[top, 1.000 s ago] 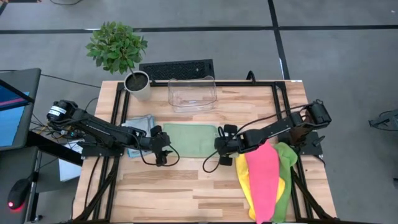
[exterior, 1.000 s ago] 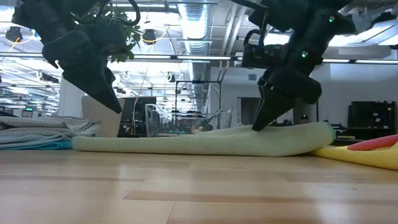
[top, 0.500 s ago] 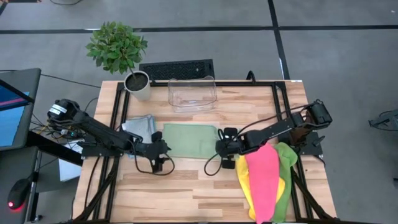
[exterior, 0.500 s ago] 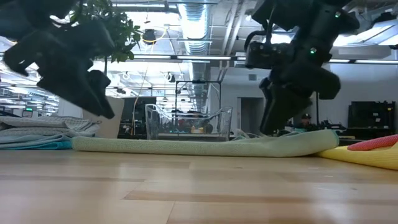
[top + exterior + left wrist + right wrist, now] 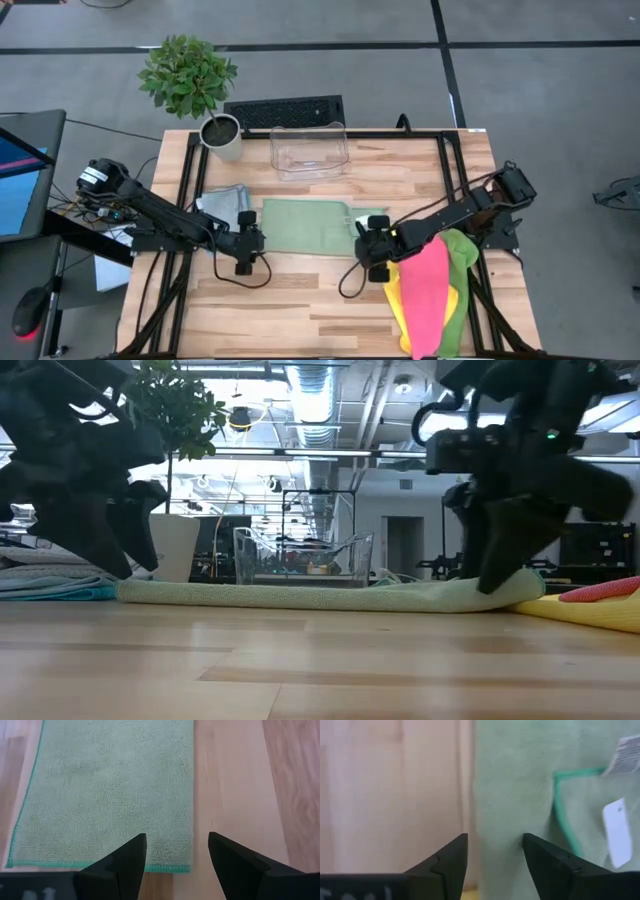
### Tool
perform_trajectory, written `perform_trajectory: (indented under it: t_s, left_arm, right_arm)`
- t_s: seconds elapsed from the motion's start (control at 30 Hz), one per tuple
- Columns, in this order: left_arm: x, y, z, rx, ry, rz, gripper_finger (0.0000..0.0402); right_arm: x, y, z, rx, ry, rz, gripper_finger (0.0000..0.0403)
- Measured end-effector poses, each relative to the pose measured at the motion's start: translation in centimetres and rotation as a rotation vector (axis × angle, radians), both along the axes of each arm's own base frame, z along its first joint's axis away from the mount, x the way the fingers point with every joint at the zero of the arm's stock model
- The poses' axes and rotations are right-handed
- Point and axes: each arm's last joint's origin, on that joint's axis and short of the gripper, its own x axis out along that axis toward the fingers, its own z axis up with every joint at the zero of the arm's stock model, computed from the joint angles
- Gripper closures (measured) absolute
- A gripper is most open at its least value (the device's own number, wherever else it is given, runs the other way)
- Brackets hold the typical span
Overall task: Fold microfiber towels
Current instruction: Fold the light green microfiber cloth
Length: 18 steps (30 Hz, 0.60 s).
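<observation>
Both grippers have their fingers spread and empty, the left gripper (image 5: 244, 252) by the near-left corner of the flat pale green towel (image 5: 305, 224) mid-table, the right gripper (image 5: 372, 250) at its near-right corner, whose white tags (image 5: 615, 831) blur in the wrist view.

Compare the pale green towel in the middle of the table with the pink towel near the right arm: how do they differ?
The pale green towel lies flat, directly on the wood; the pink towel lies draped over yellow and lime green towels. The green one is spread crosswise, the pink one lengthwise toward the table's near edge. Neither is held.
</observation>
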Motion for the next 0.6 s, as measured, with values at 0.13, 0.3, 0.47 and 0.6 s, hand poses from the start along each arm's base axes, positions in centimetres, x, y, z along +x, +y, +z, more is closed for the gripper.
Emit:
perform_trajectory:
  t_s: [0.13,0.3,0.47,0.6]
  left_arm:
    - [0.0,0.1,0.0,0.029,0.001,-0.01,0.0194]
    - [0.0,0.1,0.0,0.047,0.001,-0.001,0.0194]
    - [-0.1,0.1,0.0,0.047,0.003,-0.001,0.0194]
    - [0.0,0.0,-0.3,0.025,0.021,-0.014,0.0208]
  right_arm:
    - [-0.6,1.1,-0.1,-0.004,0.016,0.027,0.0198]
    - [-1.5,1.7,-0.2,-0.024,0.065,0.005,0.0207]
    - [-2.3,2.1,-0.3,-0.051,0.104,-0.007,0.0209]
    - [-2.4,2.4,-0.3,-0.06,0.096,-0.006,0.0212]
